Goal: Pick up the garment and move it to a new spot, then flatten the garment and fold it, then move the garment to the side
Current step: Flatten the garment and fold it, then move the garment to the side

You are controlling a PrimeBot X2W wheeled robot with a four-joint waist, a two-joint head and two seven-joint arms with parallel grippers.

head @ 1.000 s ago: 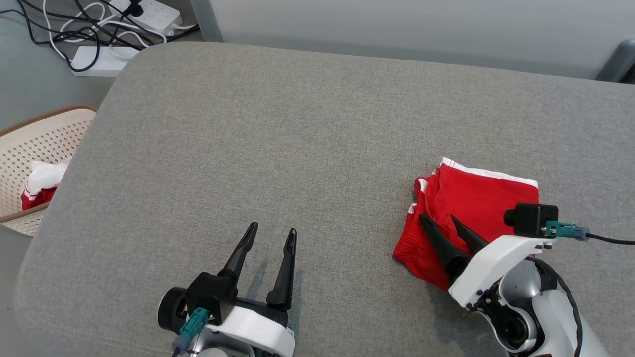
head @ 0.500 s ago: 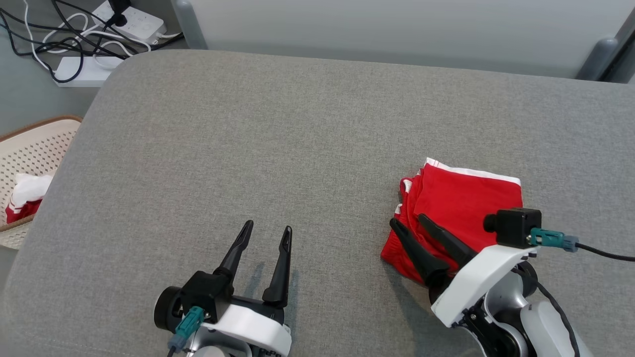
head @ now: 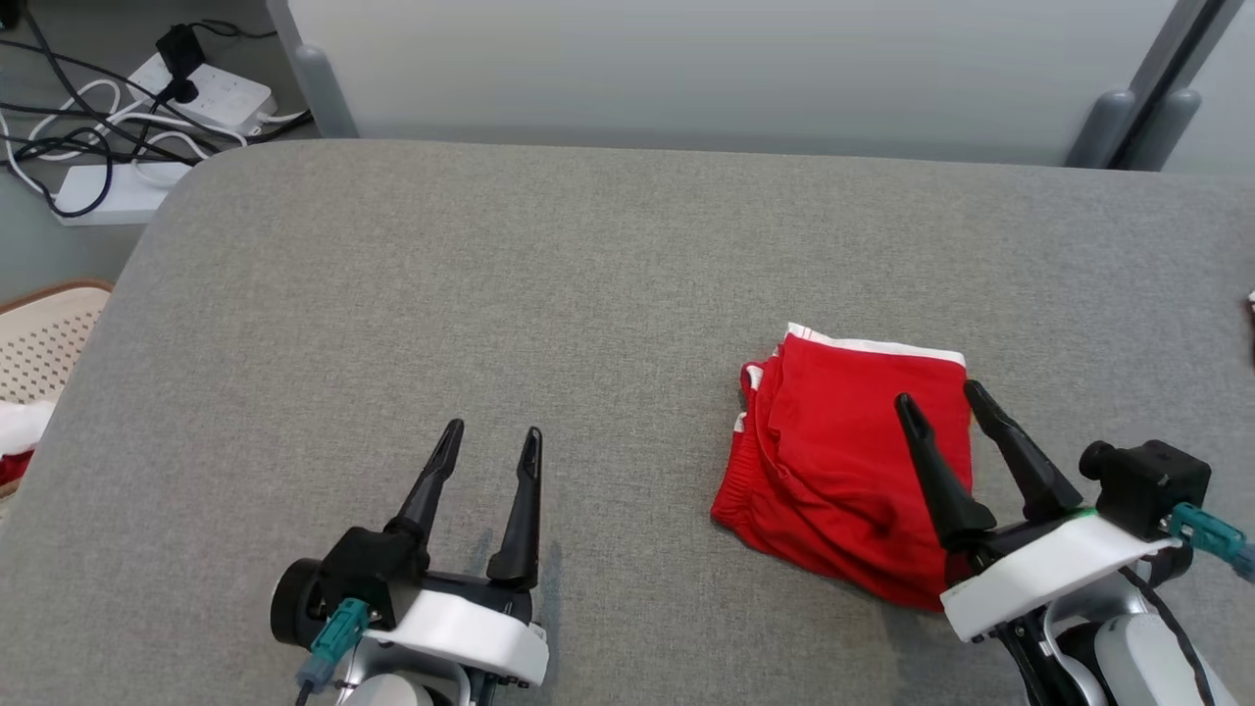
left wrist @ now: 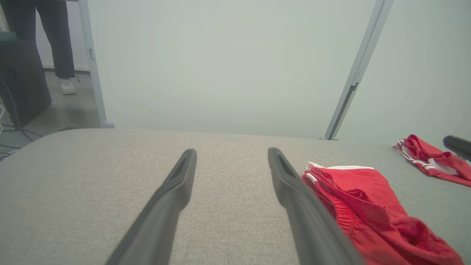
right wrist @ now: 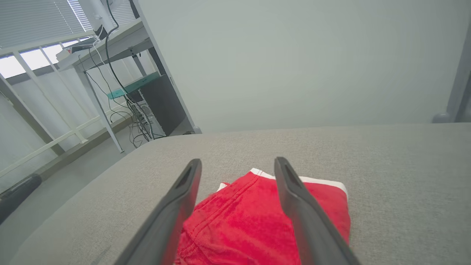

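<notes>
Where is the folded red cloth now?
In the head view, the folded red garment with white trim lies on the right side of the grey cushioned surface, under the open right gripper.

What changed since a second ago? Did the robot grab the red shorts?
No grab. The right pincer swung from the left side of the shorts over to their right side, open all along. The view itself turned right, so everything slid left. The shorts look unmoved, still folded; the left pincer stayed open above the cushion.
</notes>
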